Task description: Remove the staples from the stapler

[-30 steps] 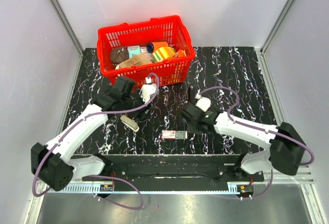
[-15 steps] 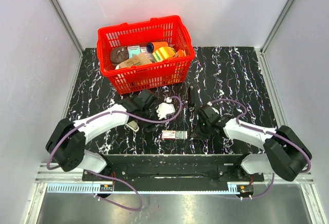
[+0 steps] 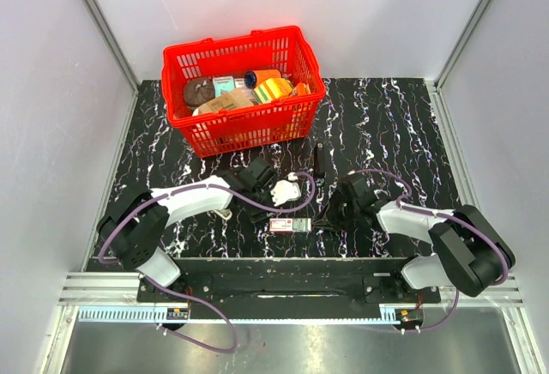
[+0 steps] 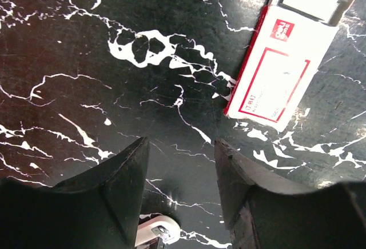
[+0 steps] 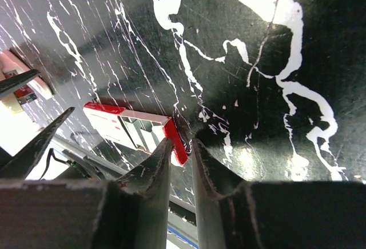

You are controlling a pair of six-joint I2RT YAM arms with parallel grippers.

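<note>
The stapler (image 3: 225, 212), small and pale, lies on the table (image 3: 386, 125) left of the staple box (image 3: 290, 225). It is mostly hidden under the left arm, so its long axis cannot be told, and the left wrist view shows only a pale bit at the bottom edge, behind the fingertips. The left gripper (image 4: 180, 143) is nearer, fingers spread and empty over bare marble, box ahead to its right. The right gripper (image 5: 180, 144) has its fingers a thin slit apart, pinching nothing, tips at the box's red end, with the box between it and the stapler.
</note>
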